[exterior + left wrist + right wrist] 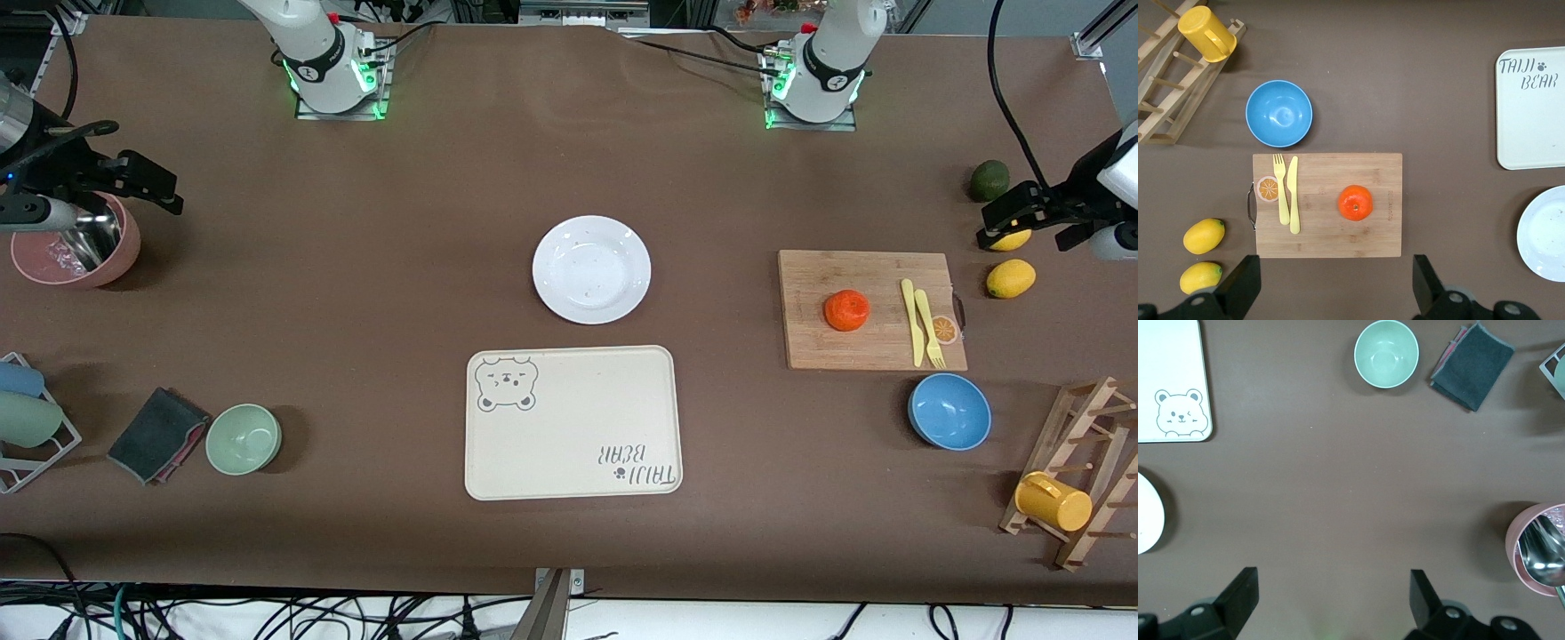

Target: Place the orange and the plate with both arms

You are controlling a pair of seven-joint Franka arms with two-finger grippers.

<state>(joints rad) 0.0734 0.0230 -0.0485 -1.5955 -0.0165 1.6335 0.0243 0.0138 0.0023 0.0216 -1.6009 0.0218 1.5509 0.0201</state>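
- Waiting above the table's two ends, both arms hold nothing; the left gripper (1331, 293) and the right gripper (1331, 607) have their fingers spread wide, ready to grasp.
- The plate (591, 268) lies just farther from the front camera than the bear-print tray (573, 422), not touching it.
- The orange (846, 310) sits on the cutting board (871, 309), toward the left arm's end from the tray, so I judge the left arm takes it.

Bear-print tray (573, 422), cutting board (871, 309), 2 lemons (1010, 278), blue bowl (949, 411)
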